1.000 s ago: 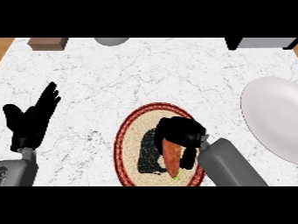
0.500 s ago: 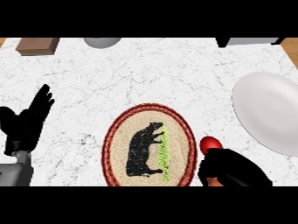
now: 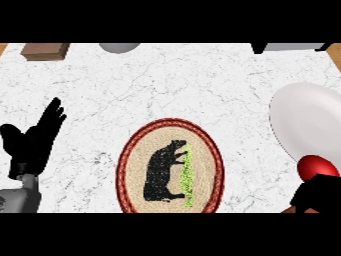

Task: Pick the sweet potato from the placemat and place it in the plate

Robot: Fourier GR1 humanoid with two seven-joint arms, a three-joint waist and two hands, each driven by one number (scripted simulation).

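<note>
White marble counter (image 3: 165,85) fills the head view, with wood showing past its far corners. Along the far edge sit a brown block (image 3: 45,50), a grey rounded object (image 3: 120,47) and a partly visible grey-and-black item (image 3: 291,47), all well away from both hands.

At the lower right, the right hand (image 3: 325,194) shows as a dark mass curled around the sweet potato (image 3: 318,167), and a separate red object shows beyond the fingers on the far side. That red object overlaps the near rim of the white plate (image 3: 313,120), which spreads away from the hand toward the far right; whether the sweet potato touches the plate cannot be told.

To the left of the right hand, near the middle of the counter, lies the oval placemat (image 3: 170,167), woven tan with a red border and a black animal figure beside a green strip. Nothing rests on it.

Farther left again, the left hand (image 3: 31,142) stands open at the view's left edge, fingers straight and pointing away, thumb spread, its grey forearm (image 3: 10,200) coming in from the lower corner, apart from the placemat.
</note>
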